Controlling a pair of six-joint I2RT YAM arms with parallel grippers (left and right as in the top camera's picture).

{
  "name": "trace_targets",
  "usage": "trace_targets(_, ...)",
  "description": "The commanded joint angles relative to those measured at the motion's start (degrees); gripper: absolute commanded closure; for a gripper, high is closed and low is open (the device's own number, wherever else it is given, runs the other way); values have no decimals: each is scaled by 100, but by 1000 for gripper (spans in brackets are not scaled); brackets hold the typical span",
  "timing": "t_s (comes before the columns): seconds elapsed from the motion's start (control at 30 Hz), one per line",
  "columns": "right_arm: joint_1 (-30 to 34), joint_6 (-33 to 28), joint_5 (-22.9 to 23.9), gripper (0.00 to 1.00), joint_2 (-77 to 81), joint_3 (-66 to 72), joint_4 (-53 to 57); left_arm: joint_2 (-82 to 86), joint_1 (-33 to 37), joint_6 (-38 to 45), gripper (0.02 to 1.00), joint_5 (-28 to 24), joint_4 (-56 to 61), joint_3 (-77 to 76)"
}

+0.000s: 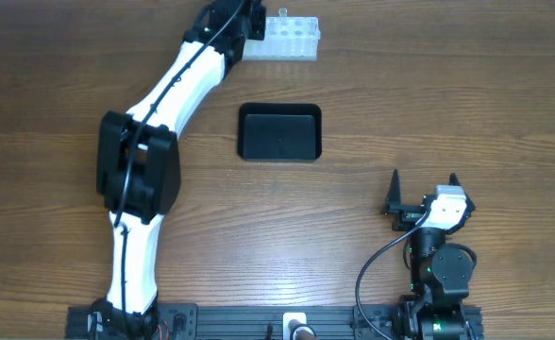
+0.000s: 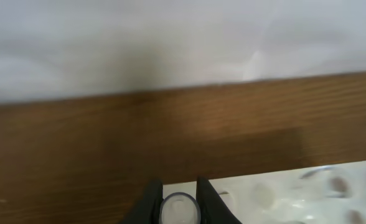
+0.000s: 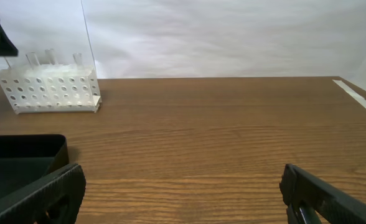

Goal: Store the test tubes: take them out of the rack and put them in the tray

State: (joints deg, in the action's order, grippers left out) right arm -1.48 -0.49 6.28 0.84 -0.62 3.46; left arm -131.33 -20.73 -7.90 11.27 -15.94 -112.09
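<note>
A white perforated test tube rack (image 1: 293, 36) stands at the far edge of the table and holds a few clear tubes (image 3: 49, 57). My left gripper (image 1: 251, 23) is at the rack's left end. In the left wrist view its fingers (image 2: 152, 198) press against both sides of a clear test tube (image 2: 178, 210) that is being lifted out of the rack (image 2: 307, 190). The black tray (image 1: 279, 132) lies empty in the middle of the table, nearer than the rack. My right gripper (image 1: 424, 186) hovers open near its base, with nothing between its wide-spread fingers (image 3: 40, 196).
Bare wooden tabletop surrounds the tray (image 3: 21, 158) and the rack (image 3: 49, 90). The white left arm (image 1: 178, 85) stretches diagonally from the near left to the rack. A pale wall rises behind the table's far edge.
</note>
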Motion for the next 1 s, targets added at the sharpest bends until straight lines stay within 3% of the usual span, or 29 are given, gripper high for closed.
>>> trace_targets(0.03, 42, -44, -24, 7, -46, 33, 20, 1327, -55, 321, 901, 170, -81, -162)
trace_targets(0.3, 42, -44, -26, 9, -46, 33, 22, 2605, -304, 216, 915, 170, -1165, -162)
trace_targets(0.43, 42, -44, -26, 9, -46, 33, 20, 2763, -542, -417, 925, 173, -2374, -160)
trace_targets(0.73, 42, -44, -26, 7, -46, 33, 20, 2033, -1001, -1843, 936, 192, -4162, 57)
trace_targets(1.0, 42, -44, -24, 7, -46, 33, 22, 1237, -1110, -1958, 928, 190, -4411, 57)
